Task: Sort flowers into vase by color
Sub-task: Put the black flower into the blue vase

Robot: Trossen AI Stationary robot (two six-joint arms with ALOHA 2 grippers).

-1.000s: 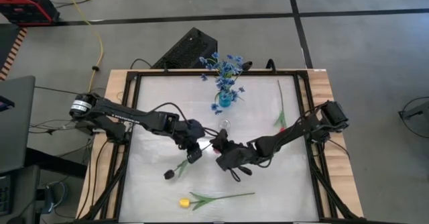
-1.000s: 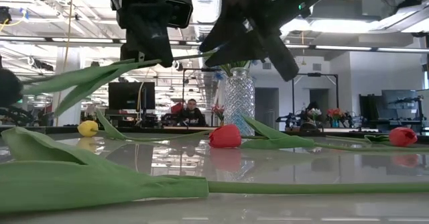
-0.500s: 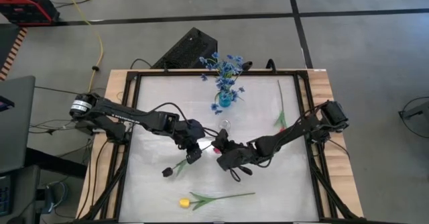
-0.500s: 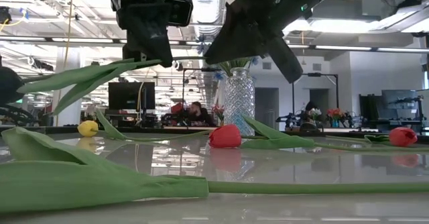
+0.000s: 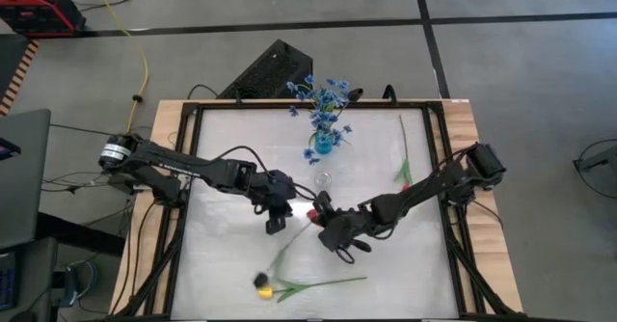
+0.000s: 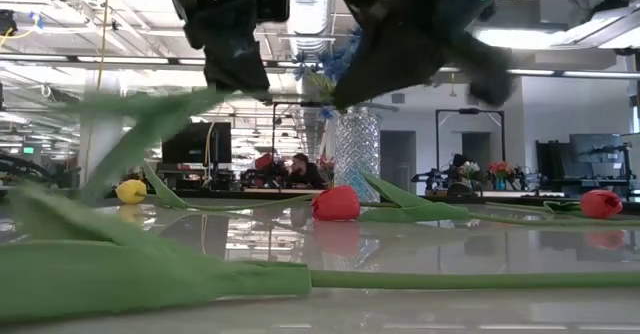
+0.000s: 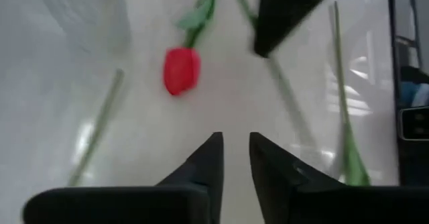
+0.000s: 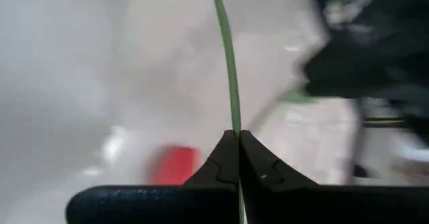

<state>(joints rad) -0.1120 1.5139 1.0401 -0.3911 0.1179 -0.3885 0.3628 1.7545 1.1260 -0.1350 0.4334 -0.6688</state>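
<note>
- Table (image 5: 222, 264), white top with a wood border, holds everything; both dark arms reach toward its middle in the high view.
- Left arm comes in from the table's left edge; left gripper (image 5: 274, 216) hangs over the middle. Its wrist view shows the two fingers (image 7: 203, 165) slightly apart with nothing between them, so released.
- Right arm comes in from the right edge; right gripper (image 5: 320, 209) sits just beside the left one. Its wrist view shows the fingers pressed together on a thin green stem (image 8: 226, 63), so clenched on a flower stem.
- Held flower (image 5: 287, 252): stem slants from the right gripper down toward the front of the table, dark bloom (image 5: 258, 281) at the low end, touching or just beside the yellow tulip.
- Blue flowers (image 5: 321, 95): bunch standing upright in the vase near the table's back edge.
- Vase (image 5: 323, 144): small, blue, upright, behind both grippers.
- Yellow tulip (image 5: 266, 290): lying flat near the front edge, stem pointing right.
- Red tulip (image 5: 402, 177): lying at the right side, stem running toward the back edge.
- Second red tulip (image 7: 181, 70): flat on the table ahead of the left gripper; also seen mid-table in the low view (image 6: 335, 203).
- Clear glass (image 5: 324, 180): between the blue vase and the grippers, upright.
- Person (image 6: 298, 168) in the room beyond the table, low view only.
</note>
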